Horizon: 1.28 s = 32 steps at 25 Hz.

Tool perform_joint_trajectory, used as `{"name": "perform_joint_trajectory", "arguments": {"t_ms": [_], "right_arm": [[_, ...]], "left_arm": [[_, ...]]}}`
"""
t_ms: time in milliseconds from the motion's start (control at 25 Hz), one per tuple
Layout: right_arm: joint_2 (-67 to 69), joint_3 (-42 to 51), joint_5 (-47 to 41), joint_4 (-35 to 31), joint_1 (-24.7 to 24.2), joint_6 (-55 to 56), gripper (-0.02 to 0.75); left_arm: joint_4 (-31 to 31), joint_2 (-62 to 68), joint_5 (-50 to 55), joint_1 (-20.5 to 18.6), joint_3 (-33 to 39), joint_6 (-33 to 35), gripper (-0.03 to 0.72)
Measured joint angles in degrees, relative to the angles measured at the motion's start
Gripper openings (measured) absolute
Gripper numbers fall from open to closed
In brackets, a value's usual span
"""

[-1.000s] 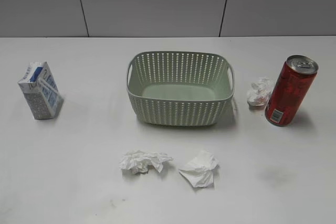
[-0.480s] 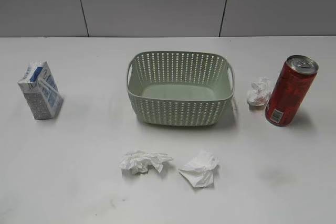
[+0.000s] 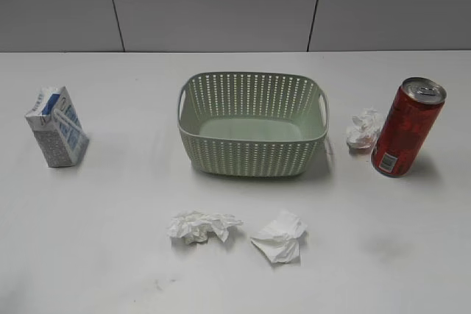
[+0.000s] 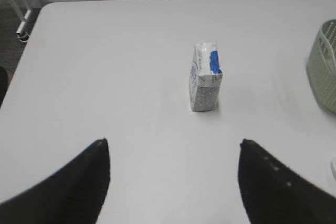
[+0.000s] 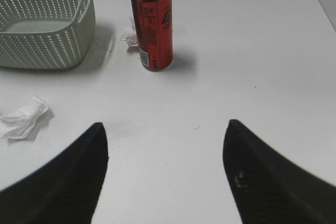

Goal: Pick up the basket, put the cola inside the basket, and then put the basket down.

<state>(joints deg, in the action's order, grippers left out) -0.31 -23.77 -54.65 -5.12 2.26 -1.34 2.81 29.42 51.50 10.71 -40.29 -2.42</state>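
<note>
On the white desk stand the green basket, an upright red cola beside a crumpled tissue, a carton, and two tissue wads in front.

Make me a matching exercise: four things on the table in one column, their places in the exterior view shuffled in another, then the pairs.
Things:
1. basket
2. cola can
3. milk carton
4. crumpled tissues

Places:
A. far left
B. front, below the basket
C. centre
D. far right

Pairs: 1-C, 2-D, 3-A, 4-B
</note>
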Motion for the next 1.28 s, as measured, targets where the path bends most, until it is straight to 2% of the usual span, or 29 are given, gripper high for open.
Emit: {"name": "perform_joint_trajectory", "arguments": {"t_ms": [360,720,920,1040,1280], "right_arm": [[0.0,0.0,0.0,0.0,0.0,-0.1,0.534],[0.0,0.0,0.0,0.0,0.0,-0.1,0.534],[0.0,0.0,0.0,0.0,0.0,-0.1,0.534],[0.0,0.0,0.0,0.0,0.0,-0.1,0.533],[0.0,0.0,0.0,0.0,0.0,-0.1,0.533]], "left_arm": [[0.1,26.3,-2.7,7.7,-13.6,0.4,0.579],[-3.5,53.5,-2.8,13.7,-34.8,1.8,0.579],[-4.6,67.4,1.4,17.3,-45.5,1.6,0.579],[-5.2,74.6,4.4,18.9,-50.9,-0.6,0.579],[-7.3,85.6,6.7,20.3,-57.1,-3.3,0.579]]}}
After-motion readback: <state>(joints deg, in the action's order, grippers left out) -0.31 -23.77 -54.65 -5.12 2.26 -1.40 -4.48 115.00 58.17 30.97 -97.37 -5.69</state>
